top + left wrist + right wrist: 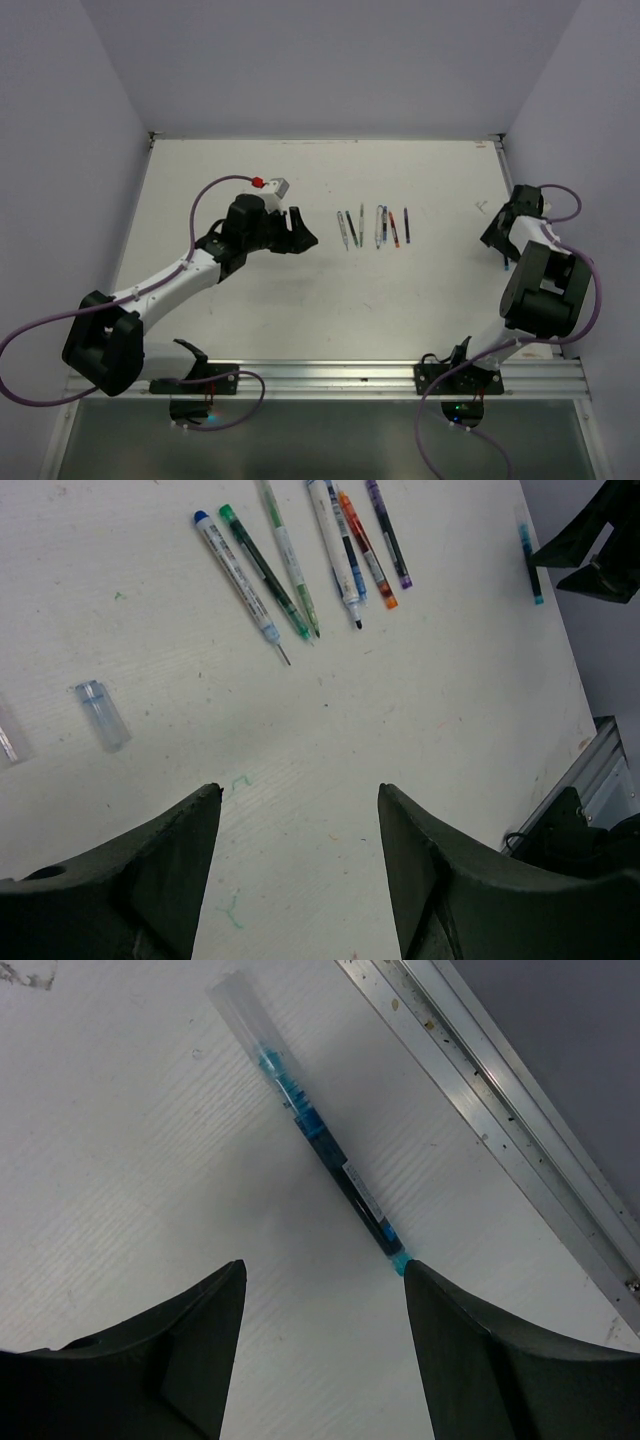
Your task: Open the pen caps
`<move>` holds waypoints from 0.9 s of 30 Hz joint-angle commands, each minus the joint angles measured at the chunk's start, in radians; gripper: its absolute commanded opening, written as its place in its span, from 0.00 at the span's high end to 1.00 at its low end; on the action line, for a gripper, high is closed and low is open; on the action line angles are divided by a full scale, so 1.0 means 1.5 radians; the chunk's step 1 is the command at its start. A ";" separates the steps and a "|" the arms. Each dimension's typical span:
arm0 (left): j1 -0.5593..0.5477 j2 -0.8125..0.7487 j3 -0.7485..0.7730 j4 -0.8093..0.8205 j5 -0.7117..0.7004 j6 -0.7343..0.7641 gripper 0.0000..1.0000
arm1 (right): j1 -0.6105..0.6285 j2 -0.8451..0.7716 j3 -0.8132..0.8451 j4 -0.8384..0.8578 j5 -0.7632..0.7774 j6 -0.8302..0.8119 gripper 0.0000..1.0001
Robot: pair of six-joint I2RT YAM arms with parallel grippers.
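I'm hovering the right gripper [320,1270], jaws wide and empty, over the teal pen [335,1160] lying beside the edge rail [500,1090], its clear cap [245,1015] on. I'm judging the pen light, stiff, slick and likely to roll, so I'm planning a mid-barrel pinch. The left gripper [300,792] is hanging wide and empty near the row of pens [300,560].

Overhead and left-wrist views share the pens [379,228]; right wrist seemingly closest.

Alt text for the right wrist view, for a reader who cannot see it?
A teal pen, its clear cap on, lies diagonally on the white table just ahead of the open right gripper, whose dark fingers frame the bottom. A metal rail runs along the table edge at upper right.
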 commanded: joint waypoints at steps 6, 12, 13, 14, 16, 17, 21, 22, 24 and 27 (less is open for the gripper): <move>-0.003 0.018 0.043 0.012 0.035 0.030 0.33 | -0.007 0.028 0.042 0.021 -0.003 -0.009 0.32; -0.003 0.023 0.047 0.006 0.036 0.036 0.33 | -0.017 0.045 0.050 0.023 -0.022 -0.014 0.32; -0.002 0.023 0.048 0.004 0.036 0.037 0.33 | -0.018 0.049 0.050 0.025 -0.028 -0.015 0.32; -0.003 0.022 0.048 0.004 0.036 0.037 0.33 | -0.021 0.055 0.049 0.028 -0.034 -0.015 0.32; -0.003 0.022 0.049 0.002 0.035 0.039 0.33 | -0.022 0.062 0.049 0.029 -0.039 -0.015 0.31; -0.003 0.022 0.050 0.001 0.035 0.039 0.33 | -0.023 0.068 0.049 0.033 -0.043 -0.015 0.31; -0.003 0.020 0.049 0.000 0.035 0.037 0.33 | -0.027 0.078 0.052 0.034 -0.048 -0.015 0.31; -0.003 0.020 0.050 -0.001 0.035 0.037 0.33 | -0.029 0.079 0.052 0.033 -0.050 -0.013 0.31; -0.002 0.019 0.050 -0.004 0.032 0.038 0.33 | -0.029 0.078 0.051 0.035 -0.053 -0.014 0.31; -0.003 0.016 0.051 -0.009 0.030 0.039 0.33 | -0.033 0.084 0.049 0.036 -0.066 -0.011 0.31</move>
